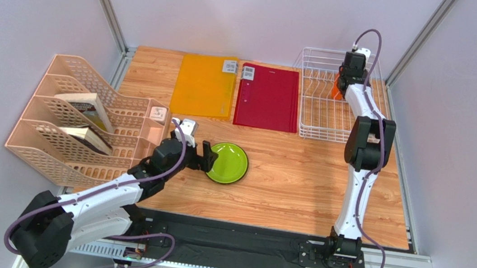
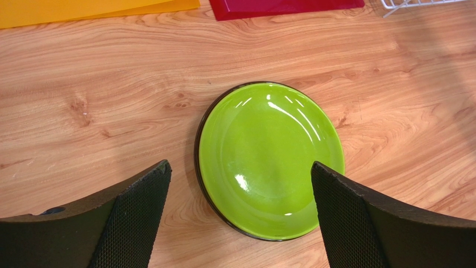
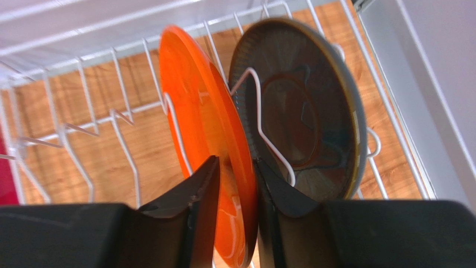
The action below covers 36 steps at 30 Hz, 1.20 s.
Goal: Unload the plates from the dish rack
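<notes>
Hovering low over the bench [image 2: 84, 100], the left fingers [image 2: 139, 218] are spread as wide as they go and hold nothing. The lime green plate [image 2: 268, 162] lies flat on the wood between and just beyond their tips, and whether they touch its rim I cannot tell. To the left of this arm stands a beige file organiser [image 1: 78, 128] with books in it. Farther back, an orange folder [image 1: 205, 85] and a red folder [image 1: 268, 97] lie flat side by side. At the far right corner is the dish rack [image 1: 319, 136], and the right fingers [image 3: 195, 218] reach down into it. They are part shut around the orange plate [image 3: 201, 111], one on each side, but not yet closed on it, near its lower edge. This plate stands upright in the slots. Just beside it, on the right, the dark grey-teal plate [image 3: 301, 111] also stands upright, with a white wire prong crossing its face.
</notes>
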{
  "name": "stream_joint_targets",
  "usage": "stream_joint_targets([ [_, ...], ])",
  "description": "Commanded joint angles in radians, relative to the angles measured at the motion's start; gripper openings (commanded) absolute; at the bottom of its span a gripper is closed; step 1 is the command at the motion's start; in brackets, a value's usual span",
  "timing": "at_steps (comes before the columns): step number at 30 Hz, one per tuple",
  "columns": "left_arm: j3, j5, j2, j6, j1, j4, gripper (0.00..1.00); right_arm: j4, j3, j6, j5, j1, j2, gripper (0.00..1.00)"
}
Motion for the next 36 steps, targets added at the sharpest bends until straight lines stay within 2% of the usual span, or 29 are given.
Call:
stream_joint_targets([
  [1, 0.015, -0.011, 0.006, 0.007, -0.004, 0.041, 1.0, -0.024, 0.021, -0.044, 0.042, 0.011, 0.013, 0.26],
  [2, 0.013, -0.012, 0.006, 0.008, -0.003, 0.043, 1.0, -0.021, 0.016, -0.049, 0.045, 0.011, 0.012, 0.21],
  [6, 0.008, -0.015, 0.01, 0.005, -0.003, 0.054, 1.0, -0.008, -0.004, -0.052, 0.071, 0.015, 0.003, 0.17],
  [12, 0.007, -0.015, 0.024, 0.002, -0.004, 0.06, 1.0, 0.032, -0.037, -0.092, 0.149, 0.02, -0.025, 0.28],
  [17, 0.004, -0.018, 0.026, -0.001, -0.003, 0.068, 1.0, 0.113, -0.119, -0.098, 0.215, 0.052, -0.075, 0.33],
  [26, 0.001, -0.022, 0.03, -0.007, -0.003, 0.077, 1.0, 0.166, -0.177, -0.087, 0.221, 0.054, -0.122, 0.33],
  [36, 0.005, -0.022, 0.056, -0.009, -0.003, 0.094, 1.0, 0.203, -0.197, -0.066, 0.197, 0.057, -0.14, 0.37],
])
